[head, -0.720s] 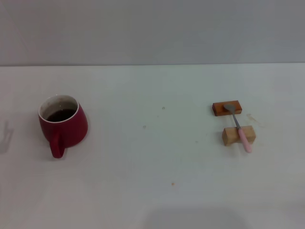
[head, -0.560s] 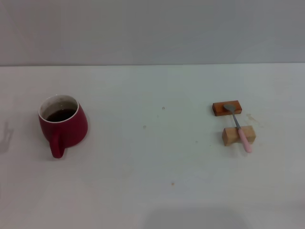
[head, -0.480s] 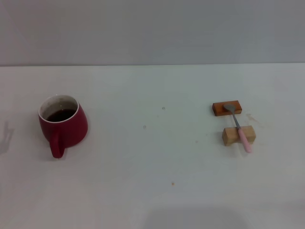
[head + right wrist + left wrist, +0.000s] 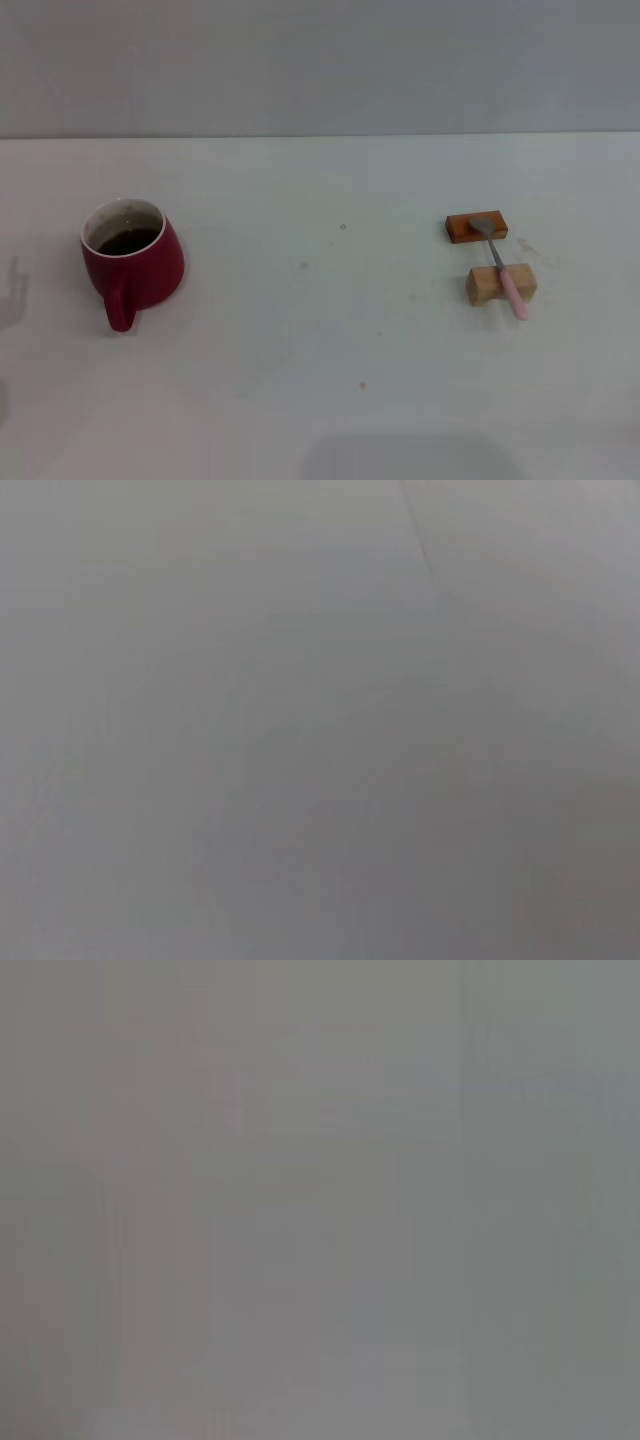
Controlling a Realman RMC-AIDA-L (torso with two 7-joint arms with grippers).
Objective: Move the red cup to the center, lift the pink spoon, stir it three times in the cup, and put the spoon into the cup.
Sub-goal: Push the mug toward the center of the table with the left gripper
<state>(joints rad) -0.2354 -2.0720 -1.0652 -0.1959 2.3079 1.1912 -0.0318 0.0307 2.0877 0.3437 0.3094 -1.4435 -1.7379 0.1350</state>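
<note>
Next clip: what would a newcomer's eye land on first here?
The red cup with dark liquid stands out on the left of the white table, handle toward the robot. On the right, the pink spoon lies across an orange block and a tan block. Neither gripper is in view.

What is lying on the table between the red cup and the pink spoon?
In the head view, only bare white tabletop with a few tiny specks separates the red cup from the pink spoon.
</note>
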